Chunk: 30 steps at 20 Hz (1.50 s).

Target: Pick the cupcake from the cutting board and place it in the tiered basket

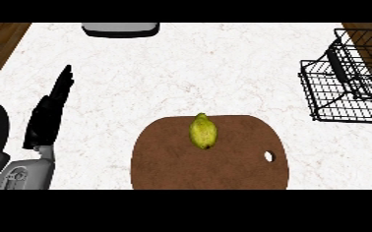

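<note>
One left hand [49, 110] shows in the head view, resting at the left edge of the white counter [181, 69], its black fingers straight and open, holding nothing. A yellow-green fruit [203, 131] lies on the far part of the brown cutting board [210, 169], near centre. The black wire tiered basket [341, 103] stands far right, well apart from the board.

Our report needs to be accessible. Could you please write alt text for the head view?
A yellow-green, fruit-like item lies on a brown cutting board, near its far edge, on a pale counter. A black wire basket stands at the right, apart from the board. The robot's left hand rests open at the left.
</note>
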Motion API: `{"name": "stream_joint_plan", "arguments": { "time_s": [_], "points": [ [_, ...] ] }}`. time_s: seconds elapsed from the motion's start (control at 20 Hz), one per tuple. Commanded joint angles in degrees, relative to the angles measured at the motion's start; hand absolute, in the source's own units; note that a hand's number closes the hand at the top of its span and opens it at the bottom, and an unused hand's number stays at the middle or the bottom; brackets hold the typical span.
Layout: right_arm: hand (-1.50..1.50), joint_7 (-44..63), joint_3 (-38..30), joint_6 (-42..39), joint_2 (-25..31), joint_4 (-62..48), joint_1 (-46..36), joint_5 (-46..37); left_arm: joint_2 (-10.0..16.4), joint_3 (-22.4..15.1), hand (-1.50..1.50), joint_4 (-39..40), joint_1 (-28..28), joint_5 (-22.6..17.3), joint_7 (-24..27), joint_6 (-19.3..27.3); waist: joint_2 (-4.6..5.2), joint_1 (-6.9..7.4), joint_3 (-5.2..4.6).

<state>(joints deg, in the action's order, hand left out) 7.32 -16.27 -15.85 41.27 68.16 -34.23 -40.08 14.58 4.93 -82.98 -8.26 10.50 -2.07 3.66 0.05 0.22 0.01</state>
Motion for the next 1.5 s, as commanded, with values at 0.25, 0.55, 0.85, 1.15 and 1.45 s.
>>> {"name": "stream_joint_plan", "arguments": {
  "time_s": [0.25, 0.55, 0.85, 1.15, 1.45],
  "points": [
    [-1.50, -4.2, -6.2, 2.3, -1.8, -9.0, -0.4, 5.5, -1.0, -0.6, 0.00, -3.0, 1.7, 0.6, -1.6, -0.5, 0.00, 0.26, 0.02],
    [-1.50, -3.0, -11.2, 4.8, -1.5, -6.4, -2.9, 10.1, 0.3, 0.8, 0.00, -3.5, 1.2, 0.2, -1.8, -1.3, -0.11, 0.25, 0.00],
    [-1.50, 2.7, -15.9, 4.1, 2.1, -1.0, -2.1, 13.7, 1.3, 2.9, 0.00, 3.4, -2.3, -0.5, 1.2, -2.5, -0.18, -0.63, -0.06],
    [-1.50, 4.8, -25.9, -5.3, 8.5, -4.8, 4.7, 22.6, -1.6, 0.6, 0.00, -0.3, -2.4, 1.9, -3.1, 0.4, -0.29, -1.22, -0.01],
    [-1.50, -6.6, -35.0, -14.0, 17.6, -14.1, 15.0, 27.2, -3.3, -1.4, 0.00, -5.7, 5.0, 2.6, -2.8, 0.4, -0.22, -0.67, 0.06]
  ]
}}
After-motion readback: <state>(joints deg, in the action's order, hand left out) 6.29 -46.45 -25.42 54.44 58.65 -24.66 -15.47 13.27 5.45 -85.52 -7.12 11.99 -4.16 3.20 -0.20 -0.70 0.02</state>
